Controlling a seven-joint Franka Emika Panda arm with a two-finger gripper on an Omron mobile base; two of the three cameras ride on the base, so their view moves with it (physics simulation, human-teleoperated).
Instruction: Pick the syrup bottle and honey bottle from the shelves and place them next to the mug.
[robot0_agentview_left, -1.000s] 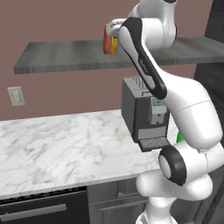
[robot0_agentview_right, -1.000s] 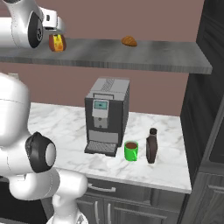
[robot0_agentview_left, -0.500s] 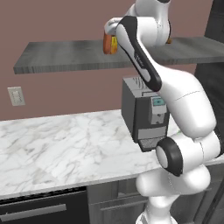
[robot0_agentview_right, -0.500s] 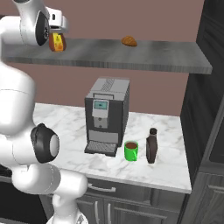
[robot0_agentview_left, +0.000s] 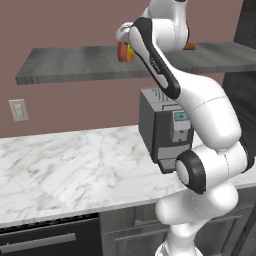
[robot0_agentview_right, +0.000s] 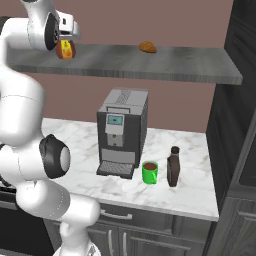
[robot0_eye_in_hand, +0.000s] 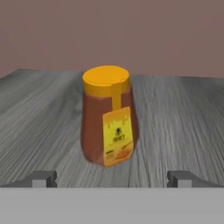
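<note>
The honey bottle (robot0_eye_in_hand: 109, 122), amber with a yellow cap and label, stands upright on the grey wood-grain shelf (robot0_eye_in_hand: 183, 118). My gripper (robot0_eye_in_hand: 111, 179) is open just in front of it, one fingertip on each side and neither touching. From the right base view the gripper (robot0_agentview_right: 66, 41) hovers at the honey bottle (robot0_agentview_right: 65, 50) near the left end of the shelf (robot0_agentview_right: 150, 62). The arm partly covers the honey bottle (robot0_agentview_left: 123, 52) in the left base view. The dark syrup bottle (robot0_agentview_right: 173, 167) stands on the counter right beside the green mug (robot0_agentview_right: 149, 172).
A coffee machine (robot0_agentview_right: 121, 132) stands on the white marble counter (robot0_agentview_right: 190, 192), left of the mug. A brown pastry (robot0_agentview_right: 147, 47) lies further right on the shelf. A dark tall cabinet (robot0_agentview_right: 240, 125) bounds the counter on the right. A wall outlet (robot0_agentview_left: 18, 109) sits under the shelf.
The hand has moved in and slightly down toward the honey bottle, and the arm's elbow has swung with it. The jaws have stayed open.
</note>
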